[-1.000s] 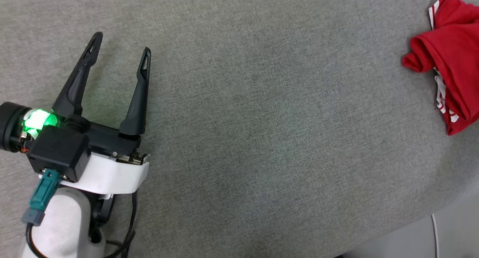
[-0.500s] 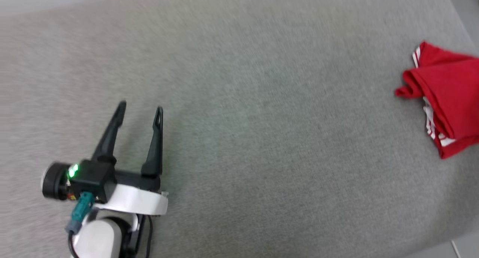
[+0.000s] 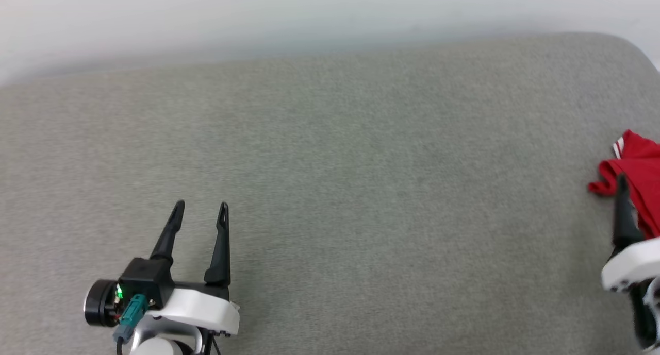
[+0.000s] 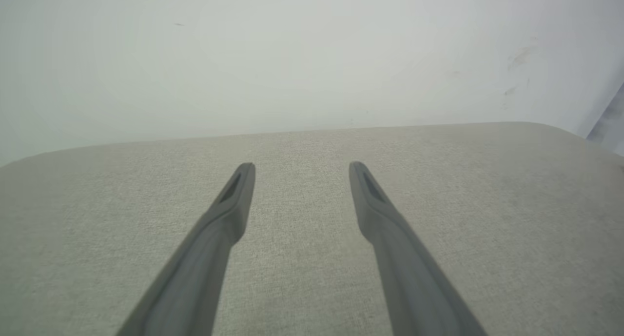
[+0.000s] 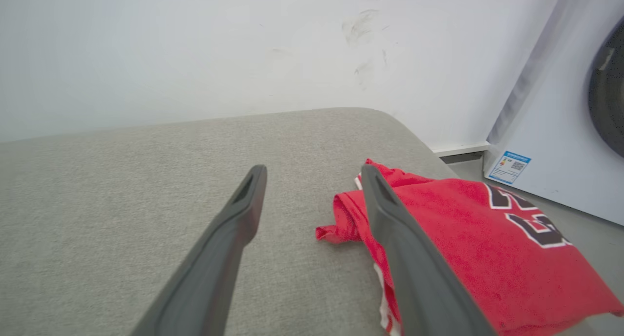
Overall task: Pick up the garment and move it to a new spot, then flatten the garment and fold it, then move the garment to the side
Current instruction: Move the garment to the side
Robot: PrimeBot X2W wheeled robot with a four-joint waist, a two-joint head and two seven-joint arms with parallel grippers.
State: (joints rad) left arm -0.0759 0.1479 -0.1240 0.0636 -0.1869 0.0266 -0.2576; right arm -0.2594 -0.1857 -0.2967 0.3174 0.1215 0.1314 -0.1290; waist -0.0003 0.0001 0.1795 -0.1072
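At 7 o'clock in the head view, nearest the robot, the left gripper sat low over the grey surface. Its two fingers were spread with nothing between them. It was well apart from the garment and seemed to be held clear of the side where the work was.

At 4 o'clock the right gripper likewise had its fingers parted and empty. In its wrist view the garment lay at 4 o'clock of the fingertips, and the right-hand finger crossed in front of the cloth's near-left corner. Whether it touched the cloth could not be told. The gripper pointed just beside the bundle rather than over its middle, which suggested it was concerned with that loose corner.

At 3 o'clock in the head view the garment lay at the surface's right end, near the rounded corner. It was doubled over into a compact, somewhat rumpled bundle, with part of a dark, white-edged numeral facing up and striped trim at the near edge.

That lie fitted two readings. It could have been a heap at the edge waiting to be taken, with the open fingers lined up for it. It could also have been a folded shirt set to the side, with the fingers open because no hold was needed.

Farther off, a pale wall stood at 12 o'clock, and a white appliance stood on the floor at 2 o'clock.
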